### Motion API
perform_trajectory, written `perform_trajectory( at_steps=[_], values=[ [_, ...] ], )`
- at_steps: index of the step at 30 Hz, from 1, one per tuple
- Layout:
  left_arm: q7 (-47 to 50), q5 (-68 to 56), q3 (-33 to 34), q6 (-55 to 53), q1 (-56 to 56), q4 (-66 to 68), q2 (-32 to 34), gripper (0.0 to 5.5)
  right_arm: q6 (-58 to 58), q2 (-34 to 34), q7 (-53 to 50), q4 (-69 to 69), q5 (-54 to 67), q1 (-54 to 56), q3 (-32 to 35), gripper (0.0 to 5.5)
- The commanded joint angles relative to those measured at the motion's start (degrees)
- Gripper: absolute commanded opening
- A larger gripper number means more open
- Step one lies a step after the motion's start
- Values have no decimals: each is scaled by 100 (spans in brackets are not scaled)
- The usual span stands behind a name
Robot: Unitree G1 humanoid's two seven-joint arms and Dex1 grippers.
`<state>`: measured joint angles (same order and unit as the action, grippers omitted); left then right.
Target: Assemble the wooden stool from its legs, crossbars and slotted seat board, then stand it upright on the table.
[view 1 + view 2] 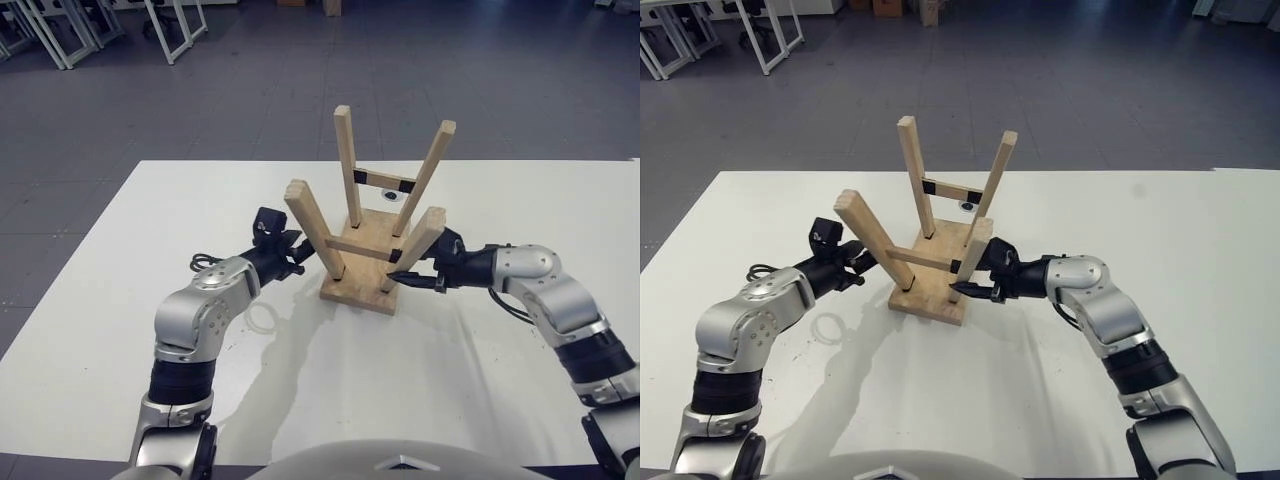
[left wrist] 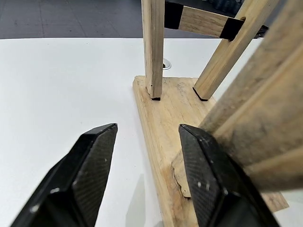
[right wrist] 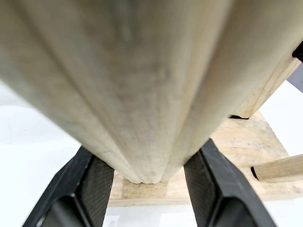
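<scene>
The wooden stool stands upside down on the white table (image 1: 120, 300). Its seat board (image 1: 350, 290) lies flat with four legs pointing up, joined by a far crossbar (image 1: 385, 181) and a near crossbar (image 1: 360, 247). My left gripper (image 1: 295, 255) is open, low beside the near-left leg (image 1: 315, 228). In the left wrist view its fingers (image 2: 94, 165) frame the seat board's edge (image 2: 165, 109), and the leg lies just outside one finger. My right gripper (image 1: 405, 278) is shut on the base of the near-right leg (image 1: 415, 245), one finger on each side of that leg (image 3: 142, 94).
A faint ring (image 1: 262, 318) of light falls on the table by my left forearm. A small dark spot (image 1: 390, 196) sits on the tabletop just behind the stool. The table's far edge runs behind the stool, with grey floor and desk frames (image 1: 170, 25) beyond.
</scene>
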<state>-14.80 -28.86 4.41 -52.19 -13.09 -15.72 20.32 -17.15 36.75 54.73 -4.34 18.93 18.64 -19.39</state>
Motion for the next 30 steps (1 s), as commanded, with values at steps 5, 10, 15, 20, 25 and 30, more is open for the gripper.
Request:
perform_trajectory(
  at_steps=[5,10,15,20,25,30],
  values=[
    [326,173,535,-90,39,141,110,243,-1291,-345,-1154,138,-794,-869,-768,202],
    [748,-35,1286,-140,-574,-85,82,243,-1638,-619,-1571,458,-792,-501,-832,202],
    [1508,-294,2296,169,-2554,170,277,243,-1630,-660,-1661,612,-817,-461,-869,202],
    [1900,-1997,2550,-666,-4659,298,-368,243,-1558,-732,-1665,753,-839,-364,-884,202],
    [1740,-1321,1922,474,-5651,878,-275,243,-1548,-739,-1636,763,-835,-323,-900,202],
    [1701,-1591,1567,-109,-4869,877,-621,243,-1565,-701,-1609,698,-837,-330,-928,202]
  ],
)
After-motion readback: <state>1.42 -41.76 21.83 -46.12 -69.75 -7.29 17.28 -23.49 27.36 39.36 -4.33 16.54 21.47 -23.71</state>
